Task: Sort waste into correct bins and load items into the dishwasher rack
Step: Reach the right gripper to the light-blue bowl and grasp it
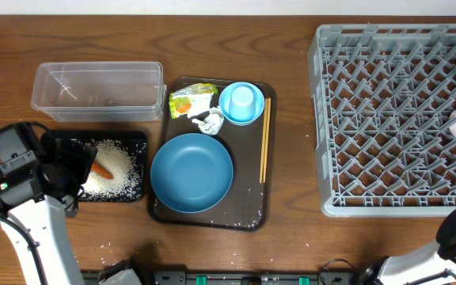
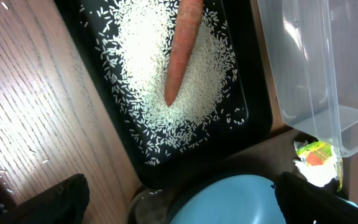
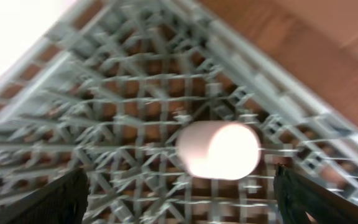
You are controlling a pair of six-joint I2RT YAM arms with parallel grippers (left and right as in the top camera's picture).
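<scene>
Brown wood-grain table [image 1: 291, 119] — evenly lit, a pale strip [image 1: 212, 5] along its far edge

White left arm [image 1: 44, 237], black fingers [image 2: 51, 200]

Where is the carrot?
In the overhead view, the carrot lies on the rice in the black tray, beside the clear tub, left of the blue plate.

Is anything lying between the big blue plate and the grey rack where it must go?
Only the chopsticks, flat on the brown tray right of the plate; then only table up to the rack.
</scene>
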